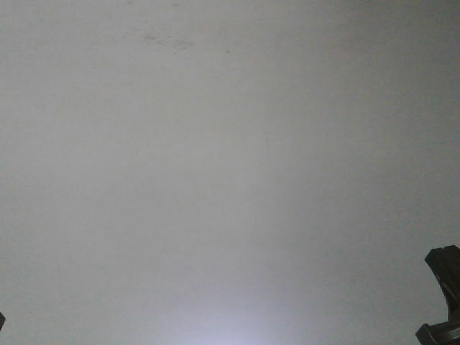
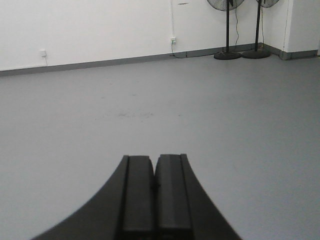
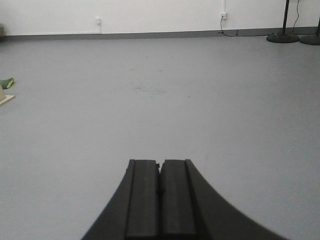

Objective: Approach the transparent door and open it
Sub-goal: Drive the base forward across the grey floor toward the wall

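The left gripper (image 2: 154, 170) has its jaws pressed together on nothing, hanging over bare grey floor (image 2: 150, 100) — a white wall (image 2: 100, 25) behind it, two pedestal fans (image 2: 227, 55) at the far right. The right gripper (image 3: 160, 172) is likewise closed and empty, with a green object (image 3: 6, 82) at the left edge of its view. The transparent door appears in no view — the front camera sees only floor
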{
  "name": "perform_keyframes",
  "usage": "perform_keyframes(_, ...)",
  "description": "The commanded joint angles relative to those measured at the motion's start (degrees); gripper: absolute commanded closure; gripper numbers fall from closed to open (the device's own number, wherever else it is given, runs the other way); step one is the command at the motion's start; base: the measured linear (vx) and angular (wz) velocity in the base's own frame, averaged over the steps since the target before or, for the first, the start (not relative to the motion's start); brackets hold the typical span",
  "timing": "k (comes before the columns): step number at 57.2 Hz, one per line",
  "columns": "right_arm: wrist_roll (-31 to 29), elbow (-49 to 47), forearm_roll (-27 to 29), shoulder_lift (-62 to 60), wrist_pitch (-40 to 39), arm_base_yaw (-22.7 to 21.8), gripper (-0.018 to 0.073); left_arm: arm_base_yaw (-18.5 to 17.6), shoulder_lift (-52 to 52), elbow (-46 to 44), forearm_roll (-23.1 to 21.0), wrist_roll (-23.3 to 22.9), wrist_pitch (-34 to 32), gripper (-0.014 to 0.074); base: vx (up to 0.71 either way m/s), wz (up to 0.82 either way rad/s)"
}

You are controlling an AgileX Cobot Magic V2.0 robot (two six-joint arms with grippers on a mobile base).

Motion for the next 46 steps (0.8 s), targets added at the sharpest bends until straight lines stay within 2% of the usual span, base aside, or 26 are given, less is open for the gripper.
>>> perform_keyframes(1,0.05,0.16,-0.33,-0.92,-4.86,-0.12,0.0565,0.10,-0.88,0.57,-0.18,-0.02,-5.04,0.0602,0.00,0.00)
perform_keyframes(46,0.05,0.16,-0.33,-0.92,-4.86,-0.12,0.0565,0.10,-0.88,0.57,-0.18,-0.02,-5.04,0.0602,0.00,-0.01)
